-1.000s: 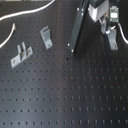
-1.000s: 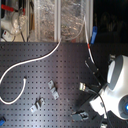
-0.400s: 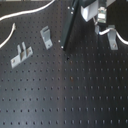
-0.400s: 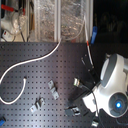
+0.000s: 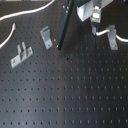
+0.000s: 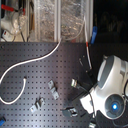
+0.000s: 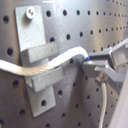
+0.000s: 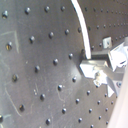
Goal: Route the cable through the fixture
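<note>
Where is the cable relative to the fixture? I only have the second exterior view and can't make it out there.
Observer: In the first wrist view the cable lies in the slot between the two prongs of the fixture.
Operator: Is the gripper holding it?
Observer: Yes. The gripper is shut on the cable right beside the fixture, on one side of the prongs.
Operator: Does it come out on the other side?
Observer: Yes. It passes through the slot and runs on beyond the fixture, away from the gripper, out of the first wrist view.
</note>
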